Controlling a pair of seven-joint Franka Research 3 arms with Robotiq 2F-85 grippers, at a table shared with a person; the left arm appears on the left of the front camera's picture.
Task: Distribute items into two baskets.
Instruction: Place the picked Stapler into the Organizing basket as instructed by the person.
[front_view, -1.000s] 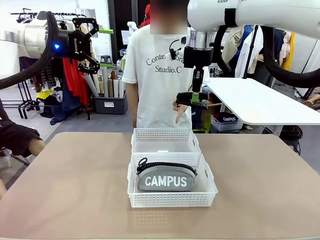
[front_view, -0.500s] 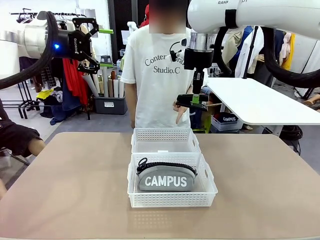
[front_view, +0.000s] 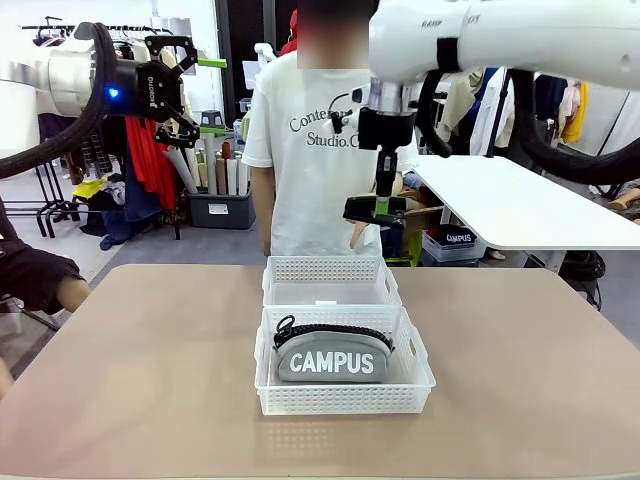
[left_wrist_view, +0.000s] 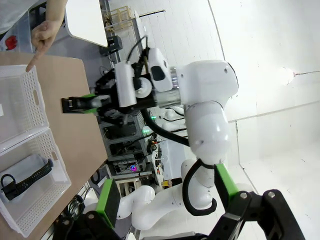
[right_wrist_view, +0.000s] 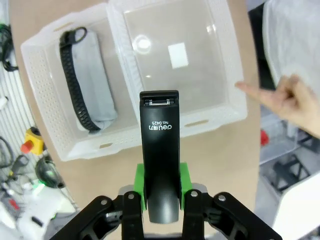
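Jaws of the right gripper (front_view: 377, 207) clamp the black stapler (front_view: 374, 209), held level in the air above and to the right of the far basket (front_view: 331, 282). Left gripper (front_view: 185, 85) hangs wide and empty, well off to the side. Two baskets sit below the right jaws; the near basket (front_view: 344, 396) holds one grey pouch (front_view: 333, 354).

Left wrist view: own fingers (left_wrist_view: 108, 202) stand spread, nothing between. A person's hand (left_wrist_view: 46, 35) points at the far basket (left_wrist_view: 17, 110).

Right wrist view: stapler (right_wrist_view: 159, 145) runs straight out from the pads (right_wrist_view: 140, 185), gripped at its rear end. Judged rigid, smooth, fairly dense; the long overhang could pivot in the grip. Pouch (right_wrist_view: 90, 82) looks soft and light, best pinched mid-body. Count: two baskets, two items.
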